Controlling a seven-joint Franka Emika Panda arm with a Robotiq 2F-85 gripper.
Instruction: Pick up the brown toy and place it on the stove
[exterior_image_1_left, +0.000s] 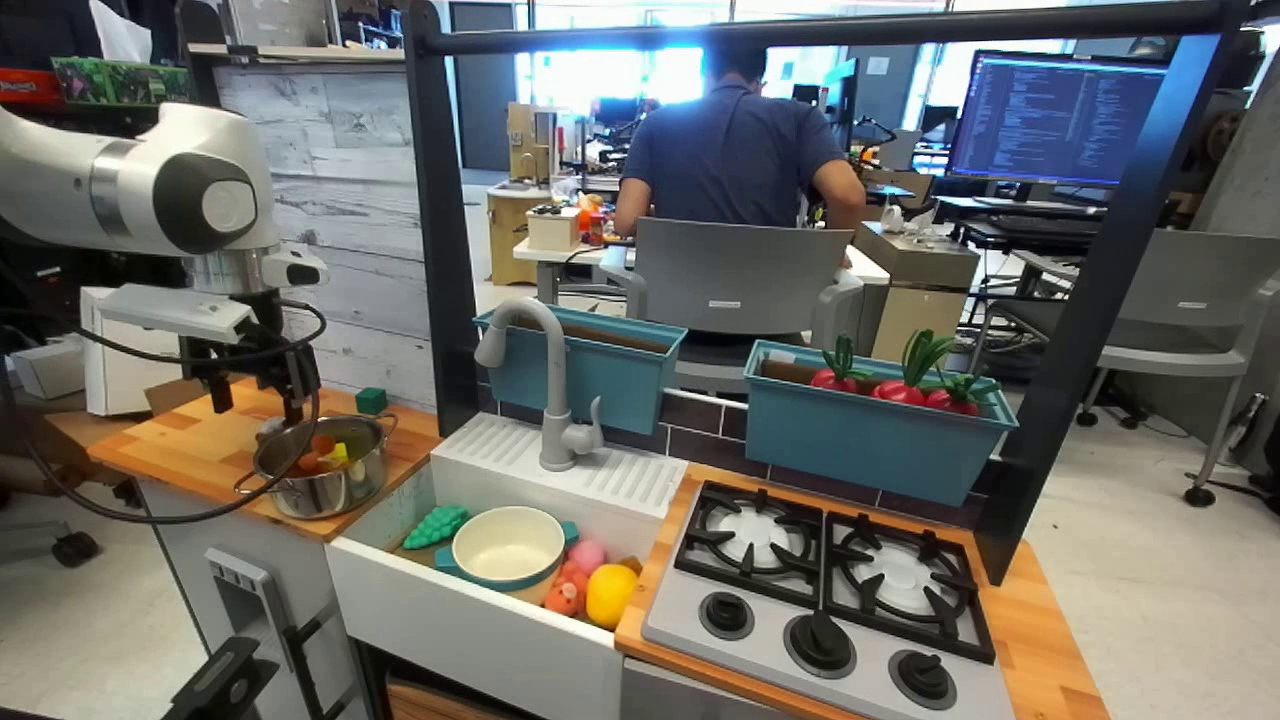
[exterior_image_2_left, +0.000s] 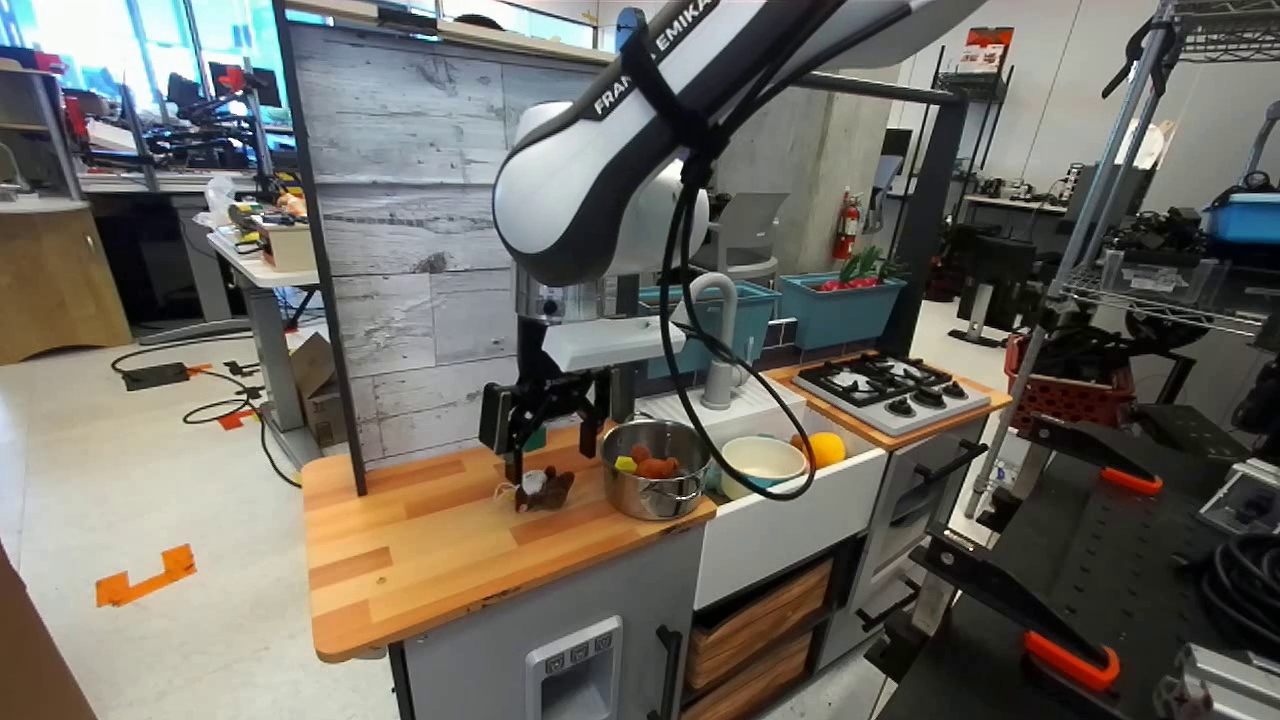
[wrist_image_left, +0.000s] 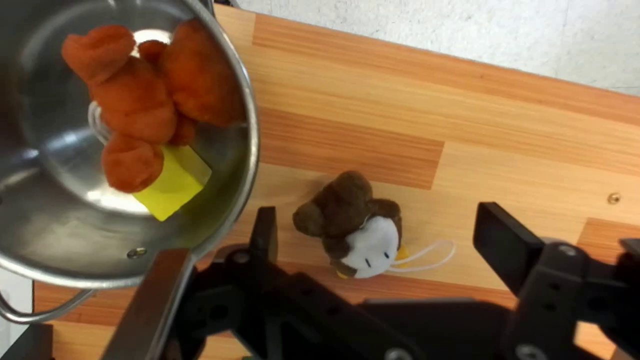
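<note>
The brown toy (wrist_image_left: 345, 210) is a small dark-brown plush with a white face and a white string loop. It lies on the wooden counter beside the metal pot, and shows in an exterior view (exterior_image_2_left: 552, 490). My gripper (wrist_image_left: 384, 235) is open above it, with the toy between the fingers in the wrist view, nearer the left finger. The gripper is empty, and also shows in both exterior views (exterior_image_1_left: 256, 400) (exterior_image_2_left: 550, 452). The stove (exterior_image_1_left: 824, 560) has a grey top, black grates and black knobs. It stands beyond the sink, also in an exterior view (exterior_image_2_left: 890, 385).
The metal pot (wrist_image_left: 252, 150), close beside the left finger, holds orange plush toys and a yellow block. A green block (exterior_image_1_left: 371, 401) lies behind it. The white sink (exterior_image_1_left: 470, 625) holds a bowl and toys. A grey faucet (exterior_image_1_left: 556, 380) rises behind the sink, with blue planters (exterior_image_1_left: 870, 430) behind.
</note>
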